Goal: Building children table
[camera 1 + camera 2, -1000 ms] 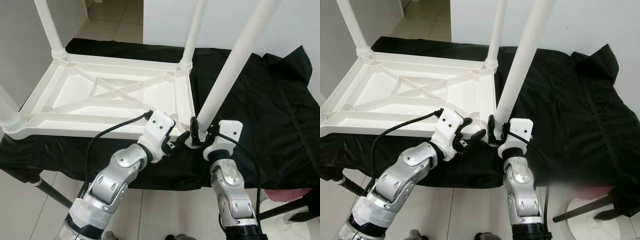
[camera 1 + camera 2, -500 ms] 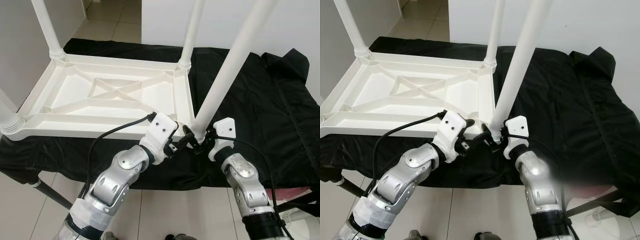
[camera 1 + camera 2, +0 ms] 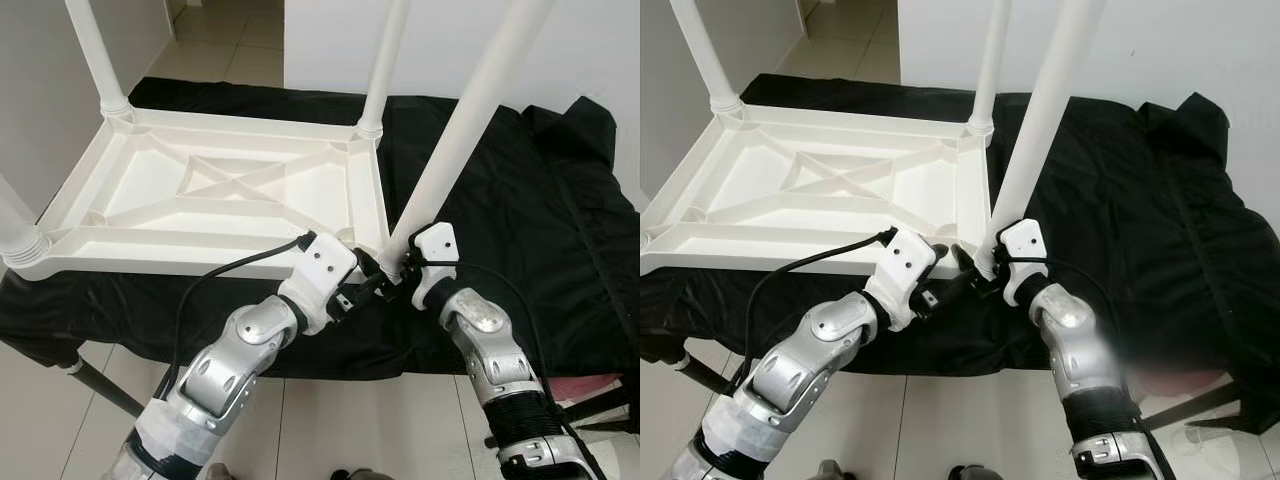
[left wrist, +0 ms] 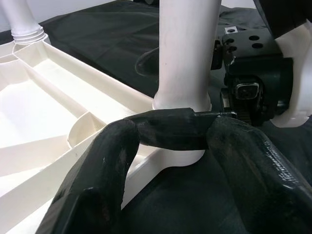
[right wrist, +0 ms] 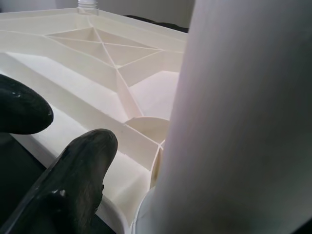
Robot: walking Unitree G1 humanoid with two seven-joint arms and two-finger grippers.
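holding my right claw open beside the base of the white leg (image 3: 455, 145), at the near right corner of the upturned tabletop (image 3: 215, 195) on black cloth (image 3: 520, 200). my left claw (image 3: 368, 287) sits apart beside that corner.

Nothing readable anywhere tbh, no labels, brand marks or numbers on the upturned white plastic table (image 3: 215, 190) or the black cloth (image 3: 520, 200) under it.

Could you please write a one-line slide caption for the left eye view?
Both grippers, left and right, meet at the base of the leaning fourth leg at the upturned white tabletop's near corner.
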